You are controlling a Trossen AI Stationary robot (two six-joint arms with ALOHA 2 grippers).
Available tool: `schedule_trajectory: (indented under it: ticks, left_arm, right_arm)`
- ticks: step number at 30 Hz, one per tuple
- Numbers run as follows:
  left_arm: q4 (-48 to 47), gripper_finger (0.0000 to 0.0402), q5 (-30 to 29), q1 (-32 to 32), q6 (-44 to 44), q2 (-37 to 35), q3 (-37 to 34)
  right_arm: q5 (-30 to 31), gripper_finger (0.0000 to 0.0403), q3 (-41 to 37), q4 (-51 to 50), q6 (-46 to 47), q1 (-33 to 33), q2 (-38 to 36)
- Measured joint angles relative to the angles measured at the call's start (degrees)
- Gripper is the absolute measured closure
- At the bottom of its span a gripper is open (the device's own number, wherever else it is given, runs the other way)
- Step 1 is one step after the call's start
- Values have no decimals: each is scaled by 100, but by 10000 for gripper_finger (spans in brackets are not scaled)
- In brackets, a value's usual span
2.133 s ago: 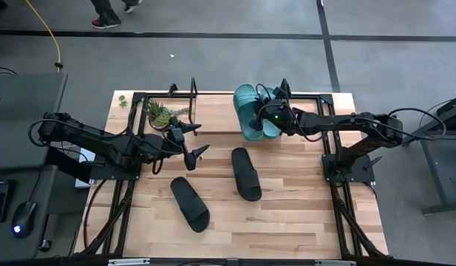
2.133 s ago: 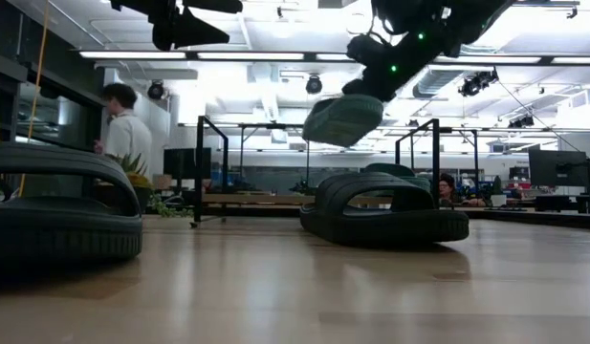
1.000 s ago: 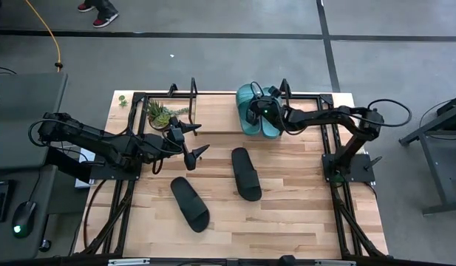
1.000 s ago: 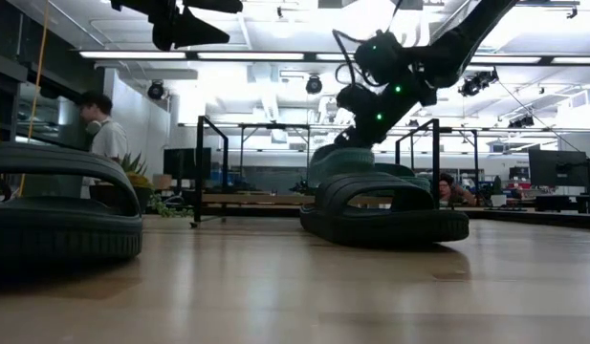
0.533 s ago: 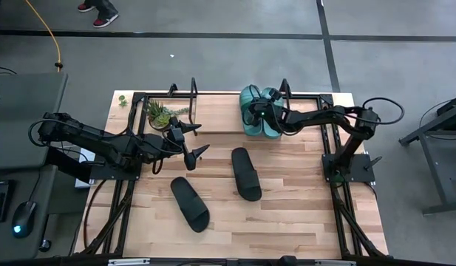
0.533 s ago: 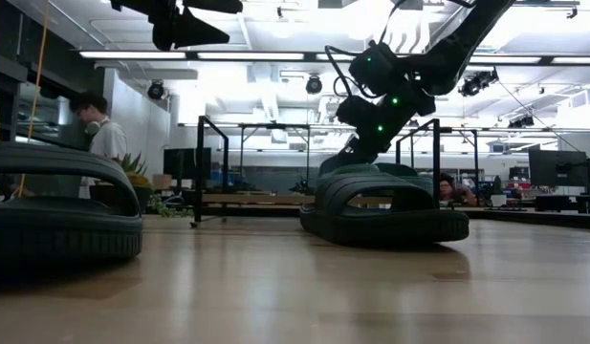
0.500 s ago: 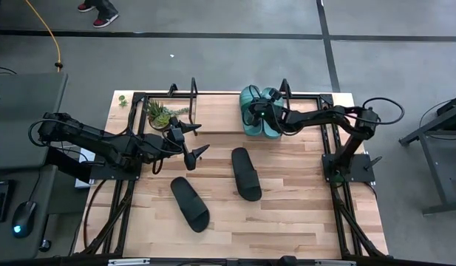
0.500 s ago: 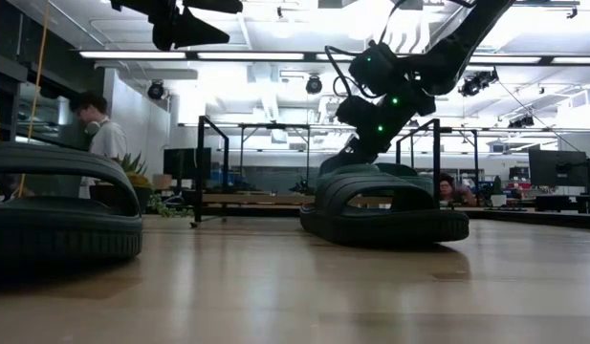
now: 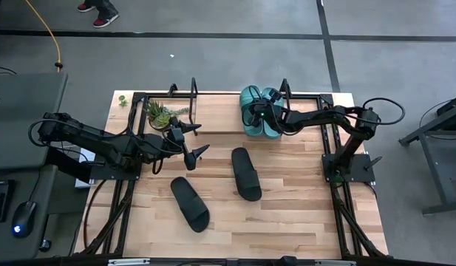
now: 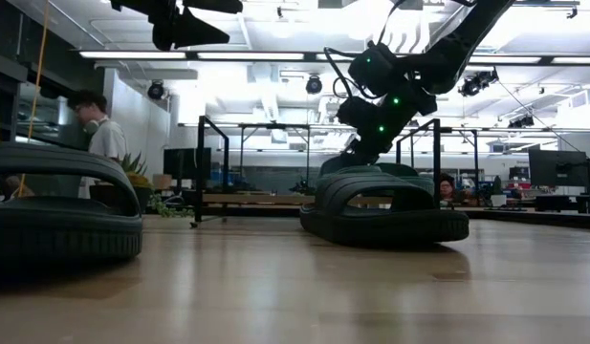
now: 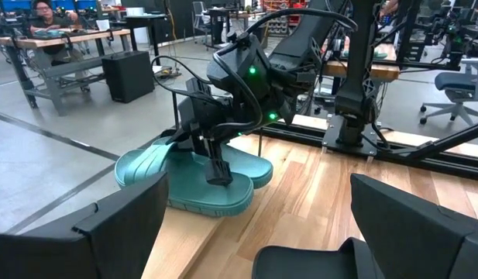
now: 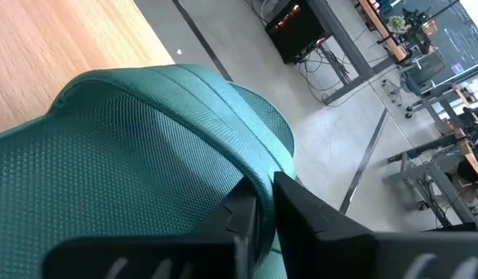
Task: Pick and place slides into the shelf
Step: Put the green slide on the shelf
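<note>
The right gripper (image 9: 259, 117) is down at the far right end of the shelf (image 9: 213, 111), its jaws pinched on the strap of a teal slide (image 11: 211, 190), one finger above the strap and one tucked beneath it. In the left wrist view that slide's sole rests on the shelf board directly below the jaws, with the second teal slide (image 11: 250, 167) touching it on the side toward the right arm's base. The step in hand looks like the release: the jaws should part fully before the wrist lifts, and the lift should go straight up, so the lower finger slips out from under the strap without dragging the slide off the board's edge or nudging its neighbour. Two black slides (image 9: 246, 174) (image 9: 190, 203) lie on the tabletop well in front of the jaws, not yet shelved. The left gripper (image 9: 194, 142) hovers with its jaws spread wide and empty, the nearer black slide just ahead of them.
</note>
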Motion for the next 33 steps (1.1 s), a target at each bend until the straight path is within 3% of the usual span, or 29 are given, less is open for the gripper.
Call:
schedule_trajectory:
  ticks: [10, 18, 33]
  left_arm:
    - [0, 21, 0, 0, 0, 0, 0]
    - [2, 21, 0, 0, 0, 0, 0]
    - [2, 21, 0, 2, 0, 0, 0]
  right_arm:
    - [35, 287, -9, -392, 157, -3, 2]
    - [412, 230, -3, -340, 145, 48, -75]
    - [519, 205, 43, -476, 246, 323, -586]
